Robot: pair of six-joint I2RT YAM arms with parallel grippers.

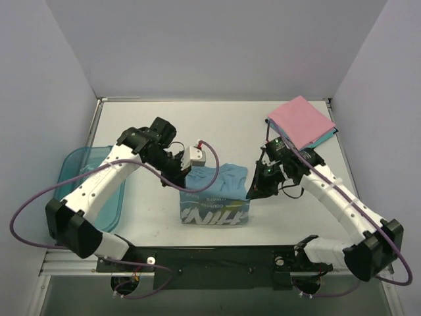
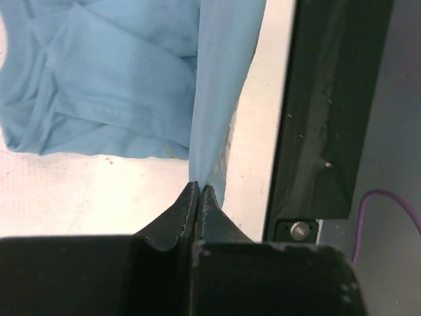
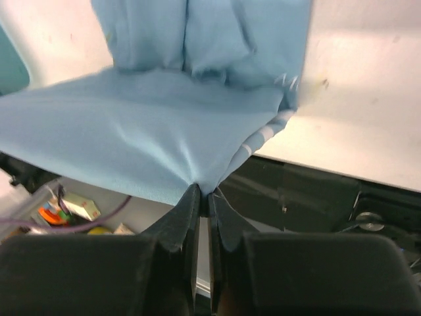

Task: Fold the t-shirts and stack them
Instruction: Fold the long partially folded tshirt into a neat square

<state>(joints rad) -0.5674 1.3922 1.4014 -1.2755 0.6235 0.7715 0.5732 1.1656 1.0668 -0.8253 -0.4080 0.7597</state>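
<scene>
A light blue t-shirt (image 1: pixel 217 191) with white lettering lies at the table's near middle, its near part lifted. My left gripper (image 1: pixel 186 176) is shut on the shirt's left edge; in the left wrist view the cloth (image 2: pixel 217 118) runs taut up from the gripper (image 2: pixel 199 187). My right gripper (image 1: pixel 252 189) is shut on the shirt's right edge, and the right wrist view shows the fabric (image 3: pixel 151 131) fanning out from the pinched gripper (image 3: pixel 204 192). A folded pink t-shirt (image 1: pixel 300 120) rests on a folded teal one (image 1: pixel 322 139) at the far right.
A translucent teal plastic bin (image 1: pixel 69 172) stands at the left edge, partly under the left arm. The black base rail (image 1: pixel 210 253) runs along the near edge. Walls close in on the far and both sides.
</scene>
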